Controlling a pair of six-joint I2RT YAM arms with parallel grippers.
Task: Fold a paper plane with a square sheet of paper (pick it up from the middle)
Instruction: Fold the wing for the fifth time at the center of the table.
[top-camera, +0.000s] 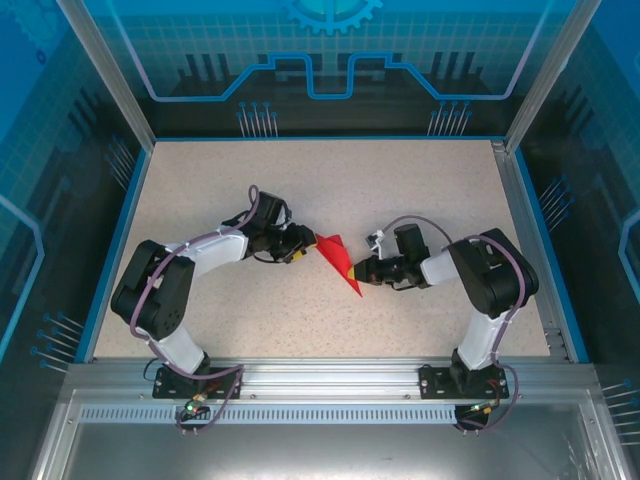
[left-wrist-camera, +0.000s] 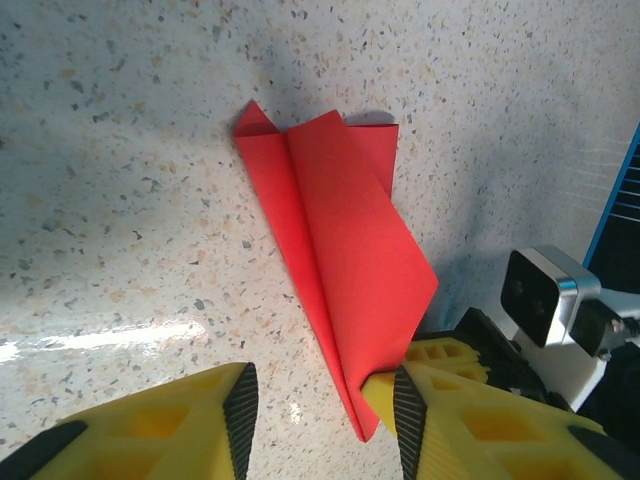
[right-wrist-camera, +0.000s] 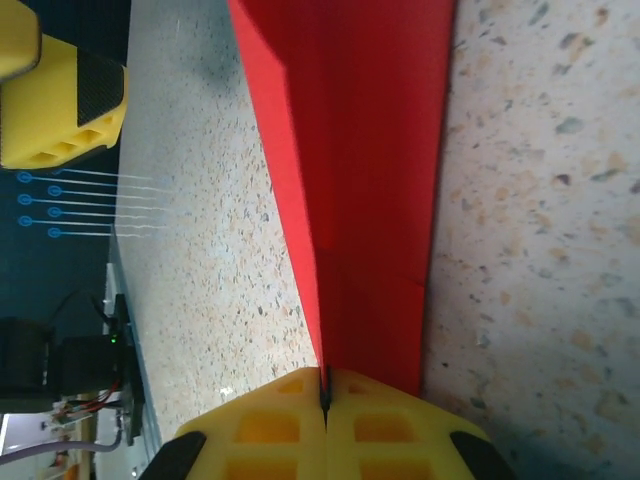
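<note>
I read the paper plane (left-wrist-camera: 340, 270) as a bright red, partly folded dart near the middle of the table (top-camera: 420, 200). It tapers from a broad, layered end to a sharp tip, with one long crease running lengthwise. The side edge near the narrow end is clamped between the closed fingers of the right gripper (right-wrist-camera: 325, 385). The upper flap appears slightly raised, though the angle is poor.

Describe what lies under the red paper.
Speckled table shows all around the paper, with its shadow beside it. The patch directly beneath is covered. The right gripper pinches its side edge.
</note>
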